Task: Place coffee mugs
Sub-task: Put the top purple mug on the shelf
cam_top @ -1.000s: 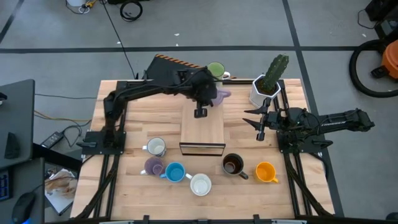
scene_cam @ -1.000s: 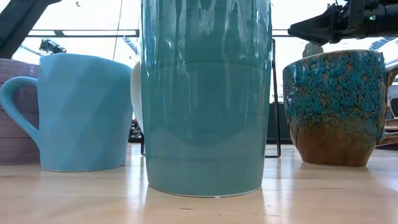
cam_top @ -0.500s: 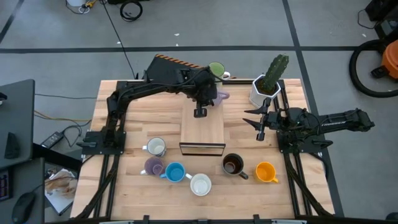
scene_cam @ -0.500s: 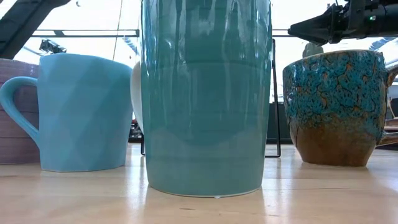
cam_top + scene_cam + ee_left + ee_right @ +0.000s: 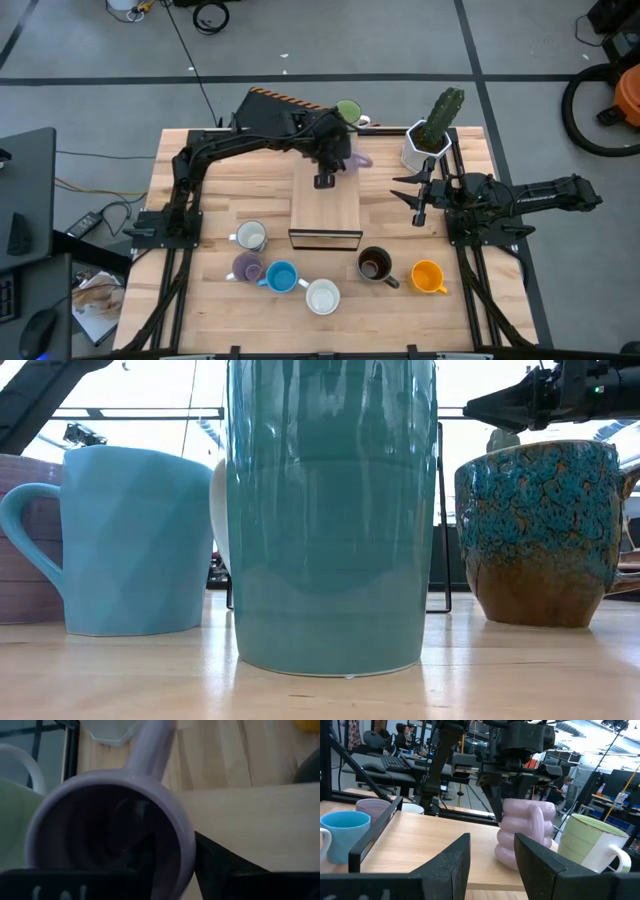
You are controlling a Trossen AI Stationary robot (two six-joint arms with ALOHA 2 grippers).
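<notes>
My left gripper (image 5: 335, 150) reaches over the far middle of the table and is part open astride a lilac mug's rim, over the far end of the wooden box (image 5: 325, 205). A green mug (image 5: 347, 110) stands on its base behind it. Along the near side stand a white mug (image 5: 250, 236), a lilac one (image 5: 245, 267), a blue one (image 5: 281, 276), another white one (image 5: 322, 296), a dark brown one (image 5: 375, 264) and an orange one (image 5: 428, 276). My right gripper (image 5: 418, 200) waits open at the right, touching nothing. My left gripper has loosened around the lilac mug's rim wall (image 5: 186, 851), one finger inside the cup and one finger (image 5: 220, 870) outside. The fingers come from above, pointing down. The mug (image 5: 525, 835) stays upright with its handle (image 5: 536, 827) turned toward the right arm. I cannot tell whether its base touches the wood.
A white hexagonal cactus pot (image 5: 425, 142) stands at the far right, close to my right gripper. The wooden box fills the table's middle. In the low view a tall teal-walled mug (image 5: 330, 510) blocks most of the table. Bare wood lies left of the box.
My left gripper, astride the lilac mug's rim, has crept slightly toward the near edge. The right arm has kept still.
</notes>
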